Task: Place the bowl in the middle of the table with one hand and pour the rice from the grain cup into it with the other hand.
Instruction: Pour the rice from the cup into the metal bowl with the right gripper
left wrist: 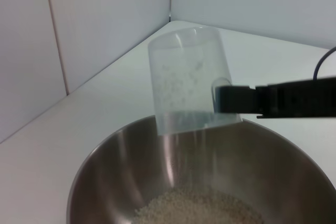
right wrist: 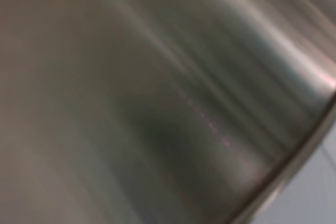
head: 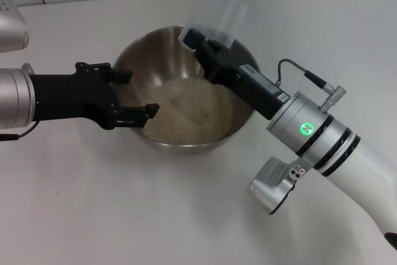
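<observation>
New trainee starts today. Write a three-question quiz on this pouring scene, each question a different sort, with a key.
1. True or false: the grain cup is upside down over the bowl.
2. Where does the rice lie?
A. spread on the table
B. in the bottom of the bowl
C. filling the cup
3. Fill in: the left pincer is at the bowl's ____.

Key
1. True; the right pincer holds it inverted, with only a few grains clinging to its wall.
2. B
3. Rim, its fingers open and both reaching over the left edge.
</observation>
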Controlling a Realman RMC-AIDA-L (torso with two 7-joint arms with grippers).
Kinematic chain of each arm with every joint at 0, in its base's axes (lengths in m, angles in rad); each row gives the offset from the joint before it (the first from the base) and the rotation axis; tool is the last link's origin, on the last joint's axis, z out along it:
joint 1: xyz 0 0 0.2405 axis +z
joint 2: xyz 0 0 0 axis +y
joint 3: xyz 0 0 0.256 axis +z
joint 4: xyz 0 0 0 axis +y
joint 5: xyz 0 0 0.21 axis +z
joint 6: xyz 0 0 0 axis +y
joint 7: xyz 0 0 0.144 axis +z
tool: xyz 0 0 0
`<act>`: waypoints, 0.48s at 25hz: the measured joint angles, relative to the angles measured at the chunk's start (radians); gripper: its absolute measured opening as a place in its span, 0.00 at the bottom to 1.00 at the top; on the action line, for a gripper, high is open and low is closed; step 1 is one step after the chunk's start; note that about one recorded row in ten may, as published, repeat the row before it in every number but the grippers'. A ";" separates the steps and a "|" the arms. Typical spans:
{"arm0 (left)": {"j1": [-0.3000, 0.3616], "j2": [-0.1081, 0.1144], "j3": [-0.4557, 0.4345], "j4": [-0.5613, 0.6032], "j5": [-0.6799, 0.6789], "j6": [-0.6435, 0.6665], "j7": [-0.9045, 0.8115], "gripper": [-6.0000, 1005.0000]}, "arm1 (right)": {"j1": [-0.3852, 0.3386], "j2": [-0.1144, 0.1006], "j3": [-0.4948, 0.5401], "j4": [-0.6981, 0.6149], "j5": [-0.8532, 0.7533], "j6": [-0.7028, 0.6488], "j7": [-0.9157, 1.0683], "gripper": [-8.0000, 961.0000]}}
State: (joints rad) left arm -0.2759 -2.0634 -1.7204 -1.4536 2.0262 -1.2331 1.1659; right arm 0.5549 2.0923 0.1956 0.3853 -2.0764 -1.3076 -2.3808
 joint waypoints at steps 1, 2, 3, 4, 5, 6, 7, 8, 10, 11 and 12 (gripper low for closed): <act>-0.002 0.001 -0.001 0.000 0.000 -0.001 0.000 0.82 | 0.004 0.000 0.000 -0.007 -0.031 0.004 -0.057 0.02; -0.003 0.001 -0.001 0.001 0.000 -0.002 0.000 0.82 | 0.004 0.000 0.000 -0.007 -0.031 0.004 -0.057 0.02; -0.005 0.001 -0.001 0.001 0.004 -0.004 0.000 0.82 | 0.006 0.000 0.001 -0.012 -0.048 0.008 -0.073 0.02; -0.006 0.002 -0.001 0.001 0.009 -0.004 0.000 0.82 | 0.007 0.000 0.007 -0.017 -0.080 0.010 -0.097 0.02; -0.006 0.002 -0.003 -0.002 0.019 -0.006 -0.002 0.82 | 0.007 0.000 0.007 -0.017 -0.080 0.010 -0.097 0.02; -0.006 0.002 -0.004 -0.002 0.023 -0.006 -0.003 0.82 | 0.009 0.000 0.012 -0.017 -0.097 0.009 -0.113 0.02; -0.008 0.002 -0.009 -0.002 0.028 -0.007 -0.004 0.82 | 0.011 0.000 0.014 -0.017 -0.098 0.009 -0.117 0.02; -0.008 0.002 -0.009 -0.002 0.028 -0.007 -0.004 0.82 | 0.011 0.000 0.014 -0.017 -0.098 0.009 -0.117 0.02; -0.010 0.001 -0.011 0.000 0.029 -0.008 -0.002 0.82 | 0.006 0.000 0.042 -0.011 -0.096 0.010 -0.113 0.02; -0.012 0.001 -0.012 0.000 0.029 -0.008 -0.001 0.82 | 0.000 0.000 0.059 -0.005 -0.095 0.014 -0.102 0.02; -0.014 0.001 -0.012 0.001 0.029 -0.008 0.000 0.82 | -0.006 0.000 0.075 0.005 -0.094 0.017 -0.088 0.02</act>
State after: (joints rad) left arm -0.2895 -2.0623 -1.7323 -1.4523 2.0557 -1.2410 1.1657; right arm 0.5486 2.0922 0.2703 0.3902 -2.1704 -1.2903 -2.4686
